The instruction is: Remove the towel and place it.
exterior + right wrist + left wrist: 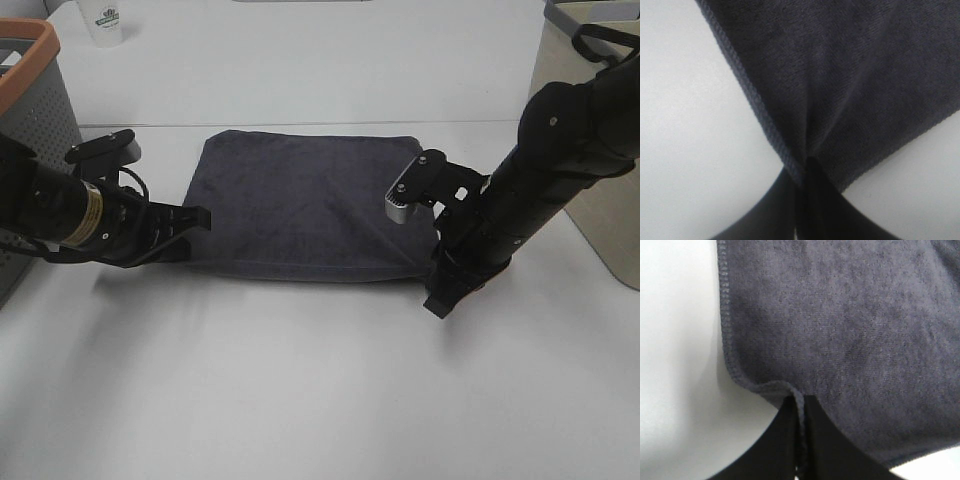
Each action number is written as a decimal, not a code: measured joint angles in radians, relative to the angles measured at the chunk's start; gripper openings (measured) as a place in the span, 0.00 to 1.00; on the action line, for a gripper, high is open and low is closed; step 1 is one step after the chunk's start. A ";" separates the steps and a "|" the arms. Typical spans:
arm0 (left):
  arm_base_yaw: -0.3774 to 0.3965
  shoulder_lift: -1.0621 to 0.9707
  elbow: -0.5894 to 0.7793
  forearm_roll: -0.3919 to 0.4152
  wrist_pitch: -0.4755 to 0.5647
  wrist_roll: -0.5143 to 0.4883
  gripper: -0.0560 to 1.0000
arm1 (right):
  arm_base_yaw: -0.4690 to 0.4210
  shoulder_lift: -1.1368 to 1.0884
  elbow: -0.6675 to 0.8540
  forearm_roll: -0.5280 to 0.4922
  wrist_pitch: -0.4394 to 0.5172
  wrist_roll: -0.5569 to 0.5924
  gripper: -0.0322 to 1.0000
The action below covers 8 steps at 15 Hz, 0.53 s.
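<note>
**Towel grasped at 2 corners.** The towel (300,205) lies flat on the table (320,400), spread between your 2 tools.

Your left tool (193,226) reaches in low and tilted well down. It is clamped on the towel corner nearest it. In the left wrist view the stitched hem is pinched up into a small ridge between the 2 black fingers (825,450), with no gap showing. The rest of the cloth runs ahead of the fingertips.

Your right tool (441,295) points steeply down at the corner on its own side. Its jaws are pressed together on the cloth. In the right wrist view the fabric gathers into creases that meet at the fingertips, and the hem runs off to 1 side.

Both gripped corners sit at or just above the table.

A grey basket (30,100) with an orange rim stands behind your left arm, apart from the towel. A white cup (105,22) stands far beyond the left tool.
</note>
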 joint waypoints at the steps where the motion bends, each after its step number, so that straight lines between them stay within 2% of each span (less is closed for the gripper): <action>1: 0.000 0.000 0.000 0.000 0.000 0.009 0.17 | 0.000 0.000 0.000 0.000 0.000 0.000 0.23; 3: 0.000 0.000 0.000 0.000 -0.004 0.017 0.43 | -0.001 0.000 0.000 0.000 0.000 0.000 0.57; 4: 0.000 0.000 0.000 0.000 -0.010 0.017 0.56 | -0.001 0.000 0.000 -0.003 0.000 0.000 0.66; 6: 0.000 0.000 0.000 0.006 -0.048 0.017 0.77 | -0.001 -0.013 0.000 -0.022 0.004 0.000 0.71; 8: 0.000 -0.020 -0.026 0.020 -0.114 0.017 0.86 | -0.001 -0.090 0.000 -0.031 0.005 0.000 0.72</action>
